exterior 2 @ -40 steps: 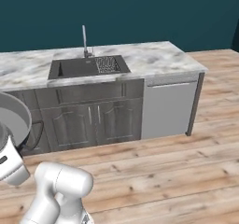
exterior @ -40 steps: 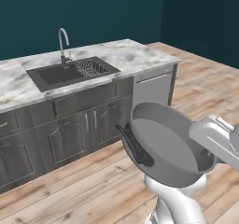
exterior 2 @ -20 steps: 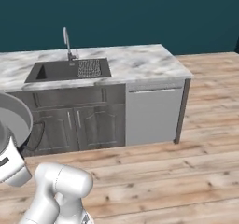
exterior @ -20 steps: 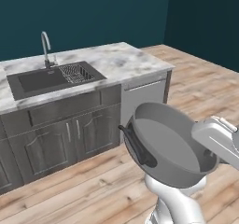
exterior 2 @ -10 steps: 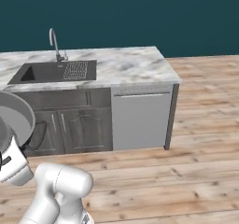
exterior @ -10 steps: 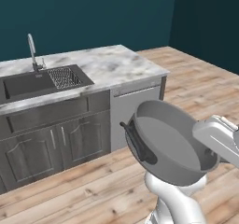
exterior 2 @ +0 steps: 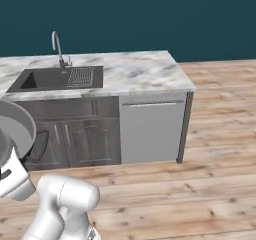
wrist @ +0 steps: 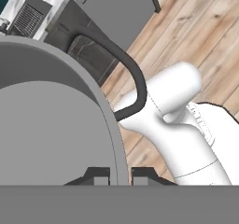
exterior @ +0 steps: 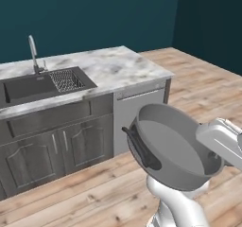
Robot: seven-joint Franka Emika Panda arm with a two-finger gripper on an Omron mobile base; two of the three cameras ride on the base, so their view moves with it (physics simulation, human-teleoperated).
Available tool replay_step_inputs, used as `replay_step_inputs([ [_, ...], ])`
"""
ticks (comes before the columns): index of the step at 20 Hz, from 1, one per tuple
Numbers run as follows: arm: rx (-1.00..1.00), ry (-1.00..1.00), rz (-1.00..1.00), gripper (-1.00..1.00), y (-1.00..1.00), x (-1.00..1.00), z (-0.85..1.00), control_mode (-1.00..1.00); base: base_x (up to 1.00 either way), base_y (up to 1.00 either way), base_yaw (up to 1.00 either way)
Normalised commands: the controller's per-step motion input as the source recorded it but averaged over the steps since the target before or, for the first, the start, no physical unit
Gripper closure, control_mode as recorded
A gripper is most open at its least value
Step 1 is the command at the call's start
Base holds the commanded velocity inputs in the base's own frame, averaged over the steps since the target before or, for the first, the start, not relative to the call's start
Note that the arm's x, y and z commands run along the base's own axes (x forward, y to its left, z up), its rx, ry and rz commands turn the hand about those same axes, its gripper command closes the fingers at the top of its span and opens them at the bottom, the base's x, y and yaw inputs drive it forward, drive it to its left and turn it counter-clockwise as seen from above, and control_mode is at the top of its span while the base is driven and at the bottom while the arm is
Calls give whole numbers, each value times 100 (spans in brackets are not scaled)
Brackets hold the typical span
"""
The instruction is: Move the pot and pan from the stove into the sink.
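While clenched on the rim of the deep round grey metal pot (exterior: pixel 172 148), the end effector (wrist: pixel 120 175) carries it tilted above the floor, the dark recessed sink (exterior: pixel 35 85) at ten o'clock; rigid, probably heavy and slippery, its dark loop handle (wrist: pixel 123 64) offers a surer hold.

The deep grey metal pot (exterior: pixel 172 148) hangs above the wooden floor (exterior: pixel 71 197), before the marble counter (exterior: pixel 118 70); the dark recessed sink (exterior: pixel 28 86) lies left in it
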Motion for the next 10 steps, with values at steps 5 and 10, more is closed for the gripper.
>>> replay_step_inputs([
  [5, 0, 0, 0, 100, 0, 0, 0, 100, 61, 22, 0],
  [10, 0, 0, 0, 100, 0, 0, 0, 100, 67, 30, 0],
])
